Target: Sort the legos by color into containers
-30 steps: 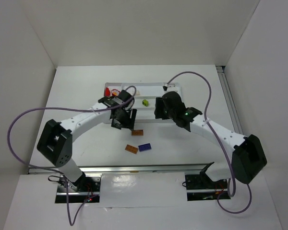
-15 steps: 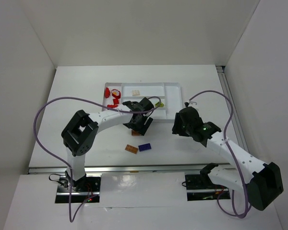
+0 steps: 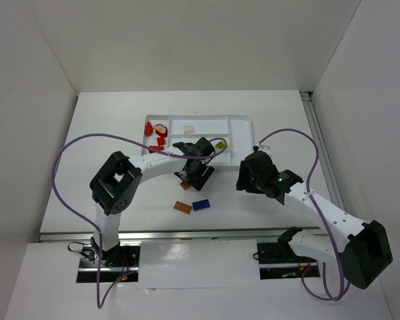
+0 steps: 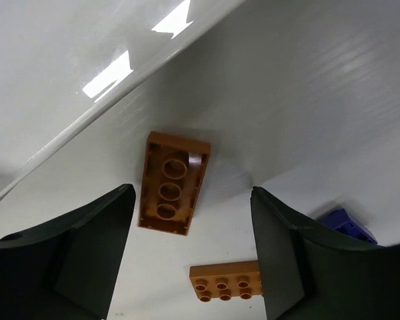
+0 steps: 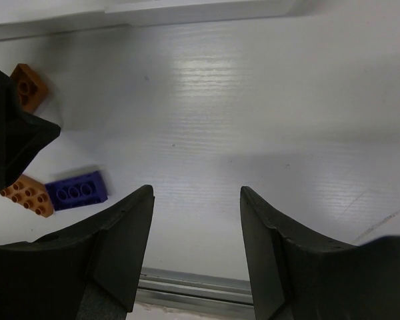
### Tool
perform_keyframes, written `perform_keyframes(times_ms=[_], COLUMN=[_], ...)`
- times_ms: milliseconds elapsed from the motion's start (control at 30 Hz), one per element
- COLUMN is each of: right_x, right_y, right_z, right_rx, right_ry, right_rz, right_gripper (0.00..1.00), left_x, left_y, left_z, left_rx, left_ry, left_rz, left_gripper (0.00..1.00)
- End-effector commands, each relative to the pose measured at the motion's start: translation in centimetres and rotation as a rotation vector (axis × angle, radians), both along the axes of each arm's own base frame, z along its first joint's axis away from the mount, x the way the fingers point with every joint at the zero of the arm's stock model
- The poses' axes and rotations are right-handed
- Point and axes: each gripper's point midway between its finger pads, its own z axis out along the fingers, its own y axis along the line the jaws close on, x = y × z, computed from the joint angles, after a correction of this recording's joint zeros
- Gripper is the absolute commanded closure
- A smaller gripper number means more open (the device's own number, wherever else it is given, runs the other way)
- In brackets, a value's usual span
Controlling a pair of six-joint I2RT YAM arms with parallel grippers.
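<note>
The white tray holds red legos at its left end, a cream one and a lime green one. My left gripper hangs open just in front of the tray. In the left wrist view a brown-orange lego lies hollow side up between the open left gripper, touching neither finger. A second brown-orange lego and a blue-purple one lie on the table nearer to me. My right gripper is open and empty over bare table to the right.
The tray's front wall runs close behind the left fingers. The table's near metal rail lies nearer to me than the right gripper. A purple cable loops over the left arm. White walls enclose the table.
The left gripper swung right from the tray's left part to over the brown-orange lego. The right arm drew back from the tray to the right.
</note>
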Motion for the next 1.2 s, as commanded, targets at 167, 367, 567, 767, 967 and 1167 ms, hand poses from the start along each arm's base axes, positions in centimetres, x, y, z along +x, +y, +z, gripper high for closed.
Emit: perform_keyframes(times_ms=[167,367,567,767,967,1167], right_x=[0.3,0.5,0.3,0.1,0.3,0.6], right_y=[0.3,0.6,1.1,0.5,0.7,0.7], right_z=[0.0,0.0,0.0,0.3,0.9,1.2], right_rx=[0.004,0.01,0.005,-0.008,0.002,0.002], right_ry=[-0.008,-0.014,-0.007,-0.015,-0.03,-0.042], right_rz=[0.002,0.015,0.033,0.021,0.021,0.015], right_gripper=[0.38,0.38,0.38,0.38,0.38,0.38], left_x=[-0.7,-1.1,-1.1,-0.2,3.4,7.2], left_y=[-0.7,0.4,-0.6,-1.5,-2.5,-3.6], left_z=[0.1,-0.3,-0.2,4.9,10.7,9.1], left_rx=[-0.039,-0.004,-0.033,-0.084,-0.214,-0.186], left_ry=[0.033,0.033,0.059,0.008,-0.064,-0.057], left_rz=[-0.03,-0.001,-0.003,-0.012,0.068,0.213], left_gripper=[0.24,0.27,0.62,1.0,1.0,1.0])
